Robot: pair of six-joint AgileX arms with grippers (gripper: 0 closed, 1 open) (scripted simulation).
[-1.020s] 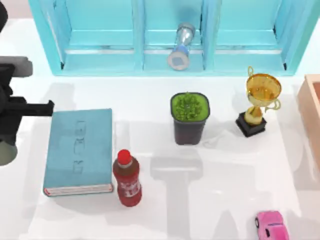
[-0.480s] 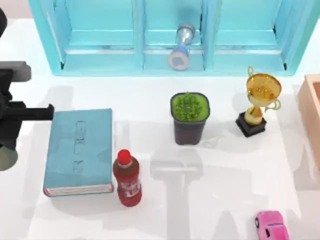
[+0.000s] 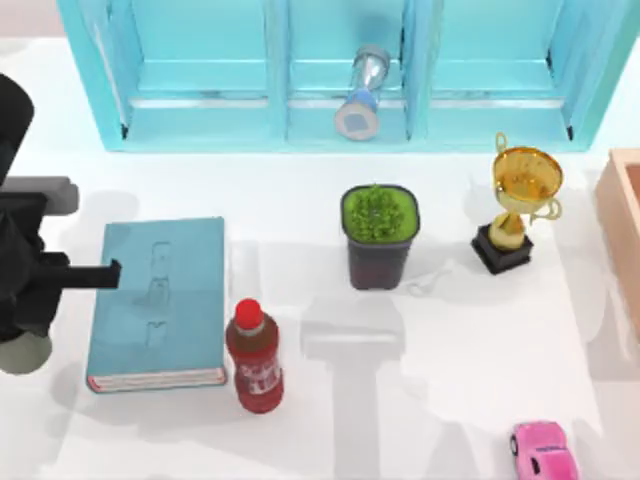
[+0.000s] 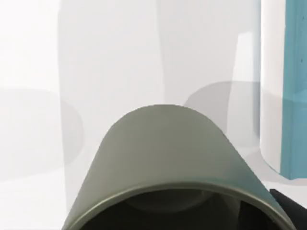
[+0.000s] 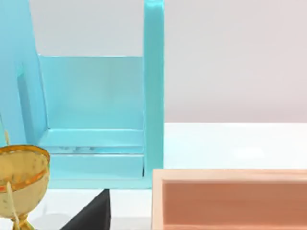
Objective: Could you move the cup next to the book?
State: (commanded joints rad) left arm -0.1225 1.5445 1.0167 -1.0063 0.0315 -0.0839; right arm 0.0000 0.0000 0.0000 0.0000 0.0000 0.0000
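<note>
My left gripper [image 3: 25,325] is at the table's left side, shut on the grey-beige cup [image 3: 22,352], which pokes out from under the black wrist. The cup is just left of the teal-blue book [image 3: 158,300], which lies flat with its white page edges toward the front. In the left wrist view the cup's [image 4: 168,163] round wall and open rim loom close, with a dark finger [image 4: 290,208] beside it. Past the cup, the book's [image 4: 293,86] teal cover and white pages show. Whether the cup touches the table I cannot tell.
A red bottle [image 3: 255,360] stands at the book's front right corner. Further right are a dark pot with a green plant [image 3: 378,235], a gold trophy [image 3: 518,205] [image 5: 19,184] and a pink toy car [image 3: 545,450]. A wooden box [image 3: 625,230] [image 5: 230,199] sits at the right edge and a teal cabinet [image 3: 340,70] along the back.
My left arm has carried the cup toward the table's front and slightly right, closer to the book's left edge. Nothing else has moved.
</note>
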